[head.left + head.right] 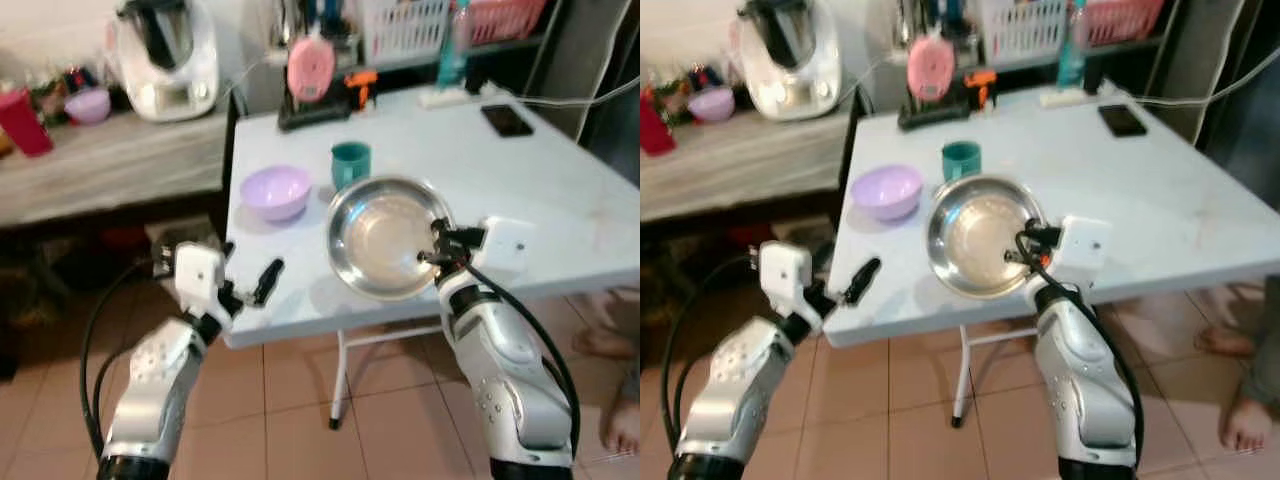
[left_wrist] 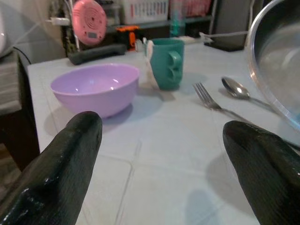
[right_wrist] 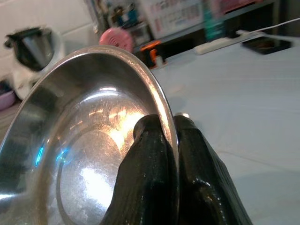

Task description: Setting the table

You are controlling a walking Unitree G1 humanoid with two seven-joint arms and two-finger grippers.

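My right gripper is shut on the right rim of a steel plate, held tilted above the pale blue table. In the right wrist view both fingers pinch the steel plate's edge. A purple bowl and a green cup stand on the table behind it. My left gripper is open at the table's front left edge. The left wrist view has the purple bowl, the green cup, a fork and a spoon lying beneath the plate.
A black phone lies at the table's far right. A pink round device and baskets stand along the back. A wooden counter with a white appliance is on the left. A person's bare feet are on the tiled floor at the right.
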